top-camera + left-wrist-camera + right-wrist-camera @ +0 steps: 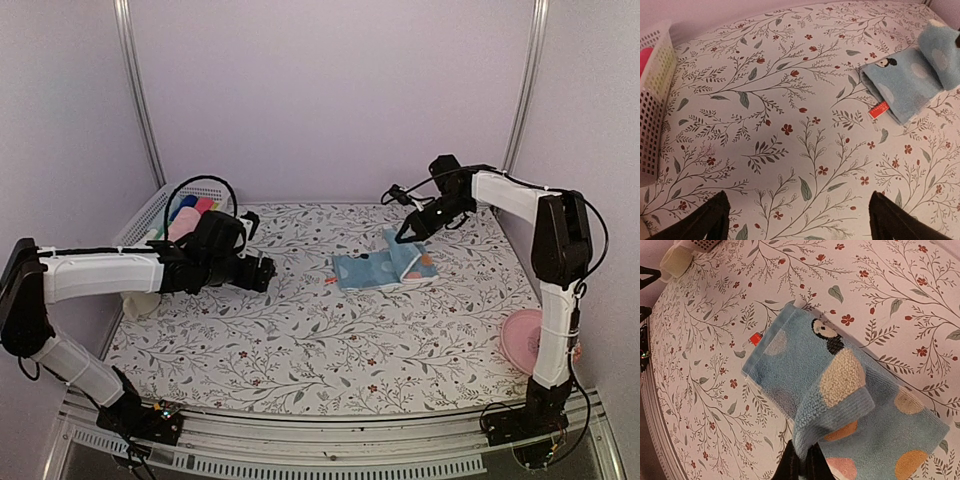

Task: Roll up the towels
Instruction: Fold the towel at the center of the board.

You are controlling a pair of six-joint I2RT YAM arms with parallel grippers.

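Towel: the light blue towel (pixel 382 270) lies on the table's (pixel 300 340) flowered cover, right of centre, part of it lifted and curled over the rest.
Tag: a small red tag (pixel 878 110) sticks out at the towel's left edge.
Right gripper (pixel 802 466): clenched on the raised fold of the towel.
Left gripper (pixel 799 200): released, fingers spread wide, low over bare cover to the left of the towel and apart from it.
Basket (pixel 140 225): white, at the far left corner, coloured cloths inside.
Plate: a pink plate (pixel 520 340) sits at the right edge.
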